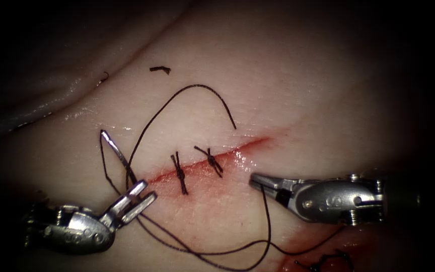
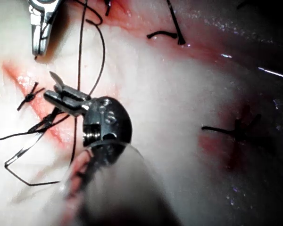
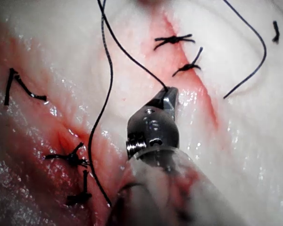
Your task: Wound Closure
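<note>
The cut (image 1: 237, 149) runs slantwise across the tissue (image 1: 288, 90), with two dark knotted stitches (image 1: 179, 174) (image 1: 210, 161) across it. My left tool (image 1: 149, 190) sits at the cut's left end, its jaws shut on the curved needle (image 1: 119, 155) near its pointed end. The needle stands free above the tissue, not in it, and its tail points up and to the left. From the tail the thread (image 1: 107, 174) trails down. My right tool (image 1: 254, 179), right of the stitches, has its jaws shut on the thread (image 1: 268, 216). In the wrist views I see the left tool (image 2: 54, 96), the needle (image 2: 26, 148) and the right tool (image 3: 169, 94).
A loose thread end (image 1: 197, 86) arcs over the tissue above the stitches. Short cut pieces of thread (image 1: 159, 69) lie farther up. Red fluid (image 1: 217, 201) wets the tissue below the cut. Older dark stitches (image 3: 70, 157) cross a second red line close to the right tool's shaft.
</note>
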